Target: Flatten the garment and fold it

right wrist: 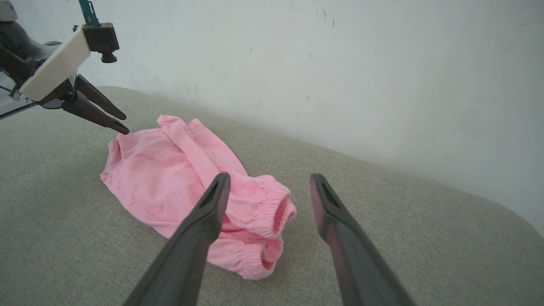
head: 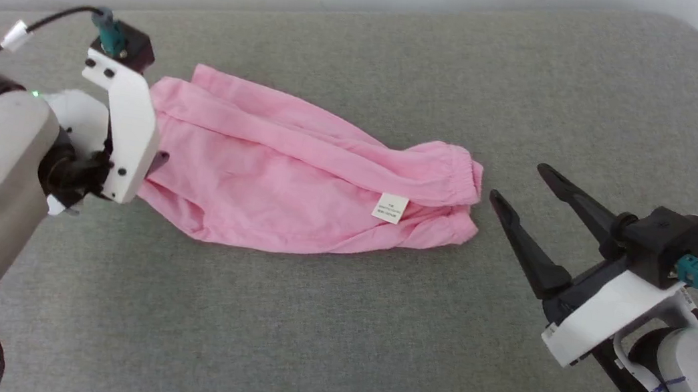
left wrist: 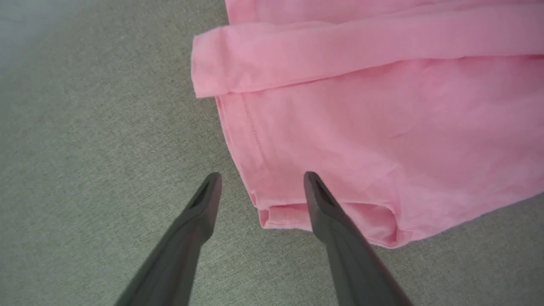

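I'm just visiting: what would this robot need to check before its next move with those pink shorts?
1. Left gripper open over the garment's hem corner: ok.
2. Right gripper open, short of the waistband: ok.
3. Garment lying flat: not ok, a long fold crosses it.
4. Left fingers touching cloth: no.
5. Room on the grey surface to spread it: ok.

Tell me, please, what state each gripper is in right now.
Left gripper: open, empty, at the garment edge.
Right gripper: open, empty, clear of the garment.
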Robot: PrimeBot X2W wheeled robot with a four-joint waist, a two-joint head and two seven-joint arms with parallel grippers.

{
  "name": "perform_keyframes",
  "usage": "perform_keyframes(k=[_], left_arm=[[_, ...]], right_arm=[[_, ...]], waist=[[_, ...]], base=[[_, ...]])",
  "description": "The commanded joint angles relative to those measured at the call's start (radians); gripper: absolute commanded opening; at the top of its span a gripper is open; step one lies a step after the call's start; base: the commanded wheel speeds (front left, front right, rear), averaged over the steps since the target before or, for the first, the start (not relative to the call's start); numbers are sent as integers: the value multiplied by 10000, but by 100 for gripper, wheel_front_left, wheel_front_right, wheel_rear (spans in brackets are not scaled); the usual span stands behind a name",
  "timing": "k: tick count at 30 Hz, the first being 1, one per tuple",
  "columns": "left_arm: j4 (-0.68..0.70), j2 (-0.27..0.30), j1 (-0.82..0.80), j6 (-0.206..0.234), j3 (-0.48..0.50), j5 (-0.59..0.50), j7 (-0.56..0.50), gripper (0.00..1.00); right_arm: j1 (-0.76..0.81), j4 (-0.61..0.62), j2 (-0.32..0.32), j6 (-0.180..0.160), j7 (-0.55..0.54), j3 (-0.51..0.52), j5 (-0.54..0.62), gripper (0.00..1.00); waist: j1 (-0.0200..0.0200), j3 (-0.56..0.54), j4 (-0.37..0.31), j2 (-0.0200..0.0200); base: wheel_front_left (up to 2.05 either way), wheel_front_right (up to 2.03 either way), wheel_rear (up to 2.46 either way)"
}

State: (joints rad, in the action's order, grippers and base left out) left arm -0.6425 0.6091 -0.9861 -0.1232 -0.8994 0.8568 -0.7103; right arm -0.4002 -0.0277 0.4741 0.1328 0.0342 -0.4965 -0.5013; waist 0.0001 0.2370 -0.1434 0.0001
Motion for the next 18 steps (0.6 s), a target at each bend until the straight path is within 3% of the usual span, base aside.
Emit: perform_keyframes(k=[1, 10, 11, 12, 18], left_arm=[[-48, -5, 145, -2, -46, 30, -16, 100], [-609, -47, 772, -18, -744, 109, -994, 100], [-626, -50, 806, -24, -766, 146, -993, 36], [-639, -63, 822, -29, -753, 189, -927, 0], [-476, -46, 816, -57, -756, 355, -441, 0]], right_arm=[[38, 46, -58, -21, -25, -19, 45, 100], [-318, -220, -140, -21, -91, -211, -16, 100], [-398, -240, -86, -21, -118, -240, 1, 100], [-491, -260, -44, -21, -152, -247, -11, 100], [-1523, -256, 537, -21, -1181, -730, -413, 100]], waist=[[-1, 228, -230, -1], [-1, 343, -537, -1], [-1, 297, -517, -1], [-1, 244, -488, -1], [-1, -194, -289, -1]], base=[[0, 0, 0], [0, 0, 0], [0, 0, 0], [0, 0, 0], [0, 0, 0]])
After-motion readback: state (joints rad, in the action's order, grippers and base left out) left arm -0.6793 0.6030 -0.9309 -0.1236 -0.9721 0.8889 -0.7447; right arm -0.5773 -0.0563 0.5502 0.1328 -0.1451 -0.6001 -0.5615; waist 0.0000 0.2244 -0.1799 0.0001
